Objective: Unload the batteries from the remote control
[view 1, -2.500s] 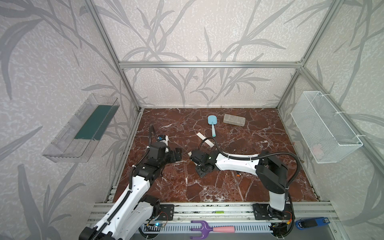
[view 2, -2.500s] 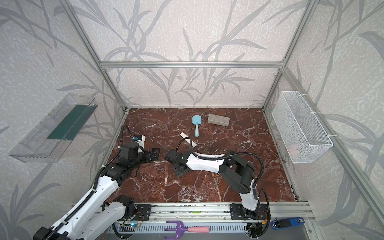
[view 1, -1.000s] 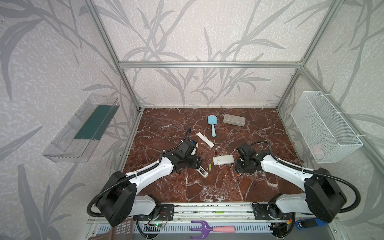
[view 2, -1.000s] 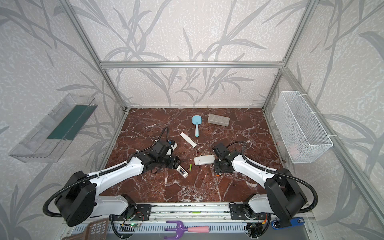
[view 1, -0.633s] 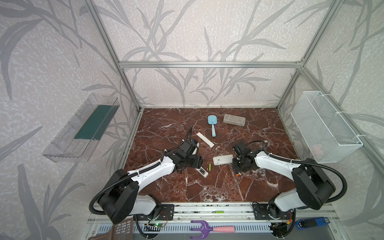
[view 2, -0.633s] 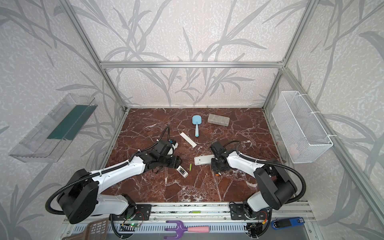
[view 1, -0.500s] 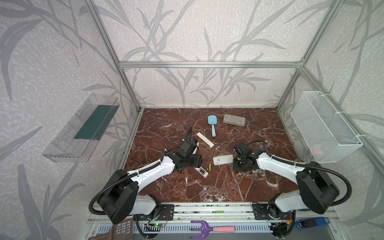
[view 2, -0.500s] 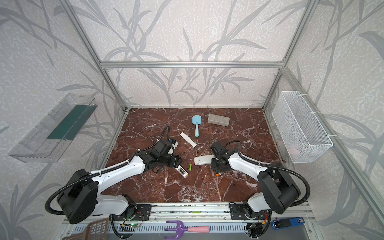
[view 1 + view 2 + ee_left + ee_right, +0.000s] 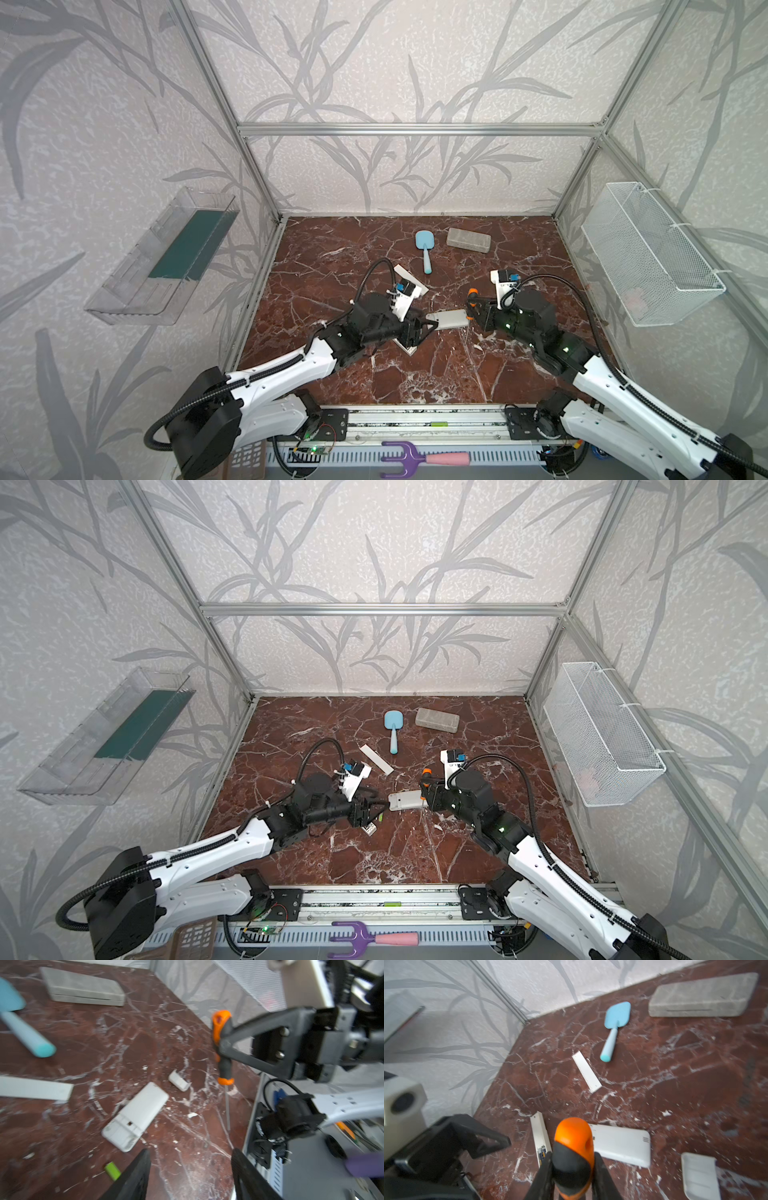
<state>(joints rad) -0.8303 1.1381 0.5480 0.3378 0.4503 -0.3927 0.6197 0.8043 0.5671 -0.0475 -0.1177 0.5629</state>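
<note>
A single lime-green battery (image 9: pixel 112 1171) is pictured lying loose on the marble counter (image 9: pixel 415 854), just to the near left of the white remote control (image 9: pixel 405 801), which is laid face down at the centre. The left claw (image 9: pixel 190 1172) is held open and empty, well above the counter.

The right claw (image 9: pixel 572 1159) is clamped on the black grip of an orange-and-black screwdriver (image 9: pixel 572 1132), which is carried upright, tip down, at the remote's right end. A small white battery cover (image 9: pixel 179 1083) is seen just off that end. A slim remote (image 9: pixel 540 1136) with an opened compartment is lying beneath the left claw, and a long white strip (image 9: pixel 376 759) lies farther back. Whether any cell is lodged inside either remote cannot be told.

The battery is judged to be light, rigid and smooth, and liable to roll if nudged. It is best pinched across the middle of its barrel, with the jaws set square to its length. A blue scoop (image 9: pixel 392 729) and a grey case (image 9: pixel 437 720) are seen at the far side.
</note>
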